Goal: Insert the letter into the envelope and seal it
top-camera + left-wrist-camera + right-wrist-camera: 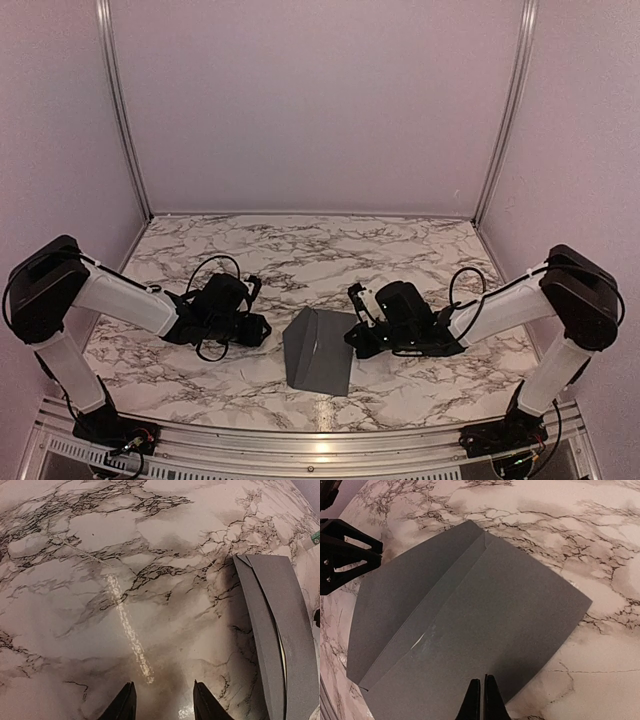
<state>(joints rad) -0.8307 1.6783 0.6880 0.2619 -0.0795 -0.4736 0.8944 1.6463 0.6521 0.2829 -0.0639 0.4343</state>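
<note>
Letter mostly out of sight
The letter (pixel 282 661) shows only as a pale sliver between layers of the envelope (pixel 292 620), which runs off the left wrist view's right and bottom edges.

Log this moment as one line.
envelope: flap ajar, unsealed | letter: not clearly visible | left claw: open, beside envelope | right claw: shut at envelope edge

Top view: high, looking down on my flat dark grey paper envelope (pixel 318 352); both wrist views close, low, flanking it.
</note>
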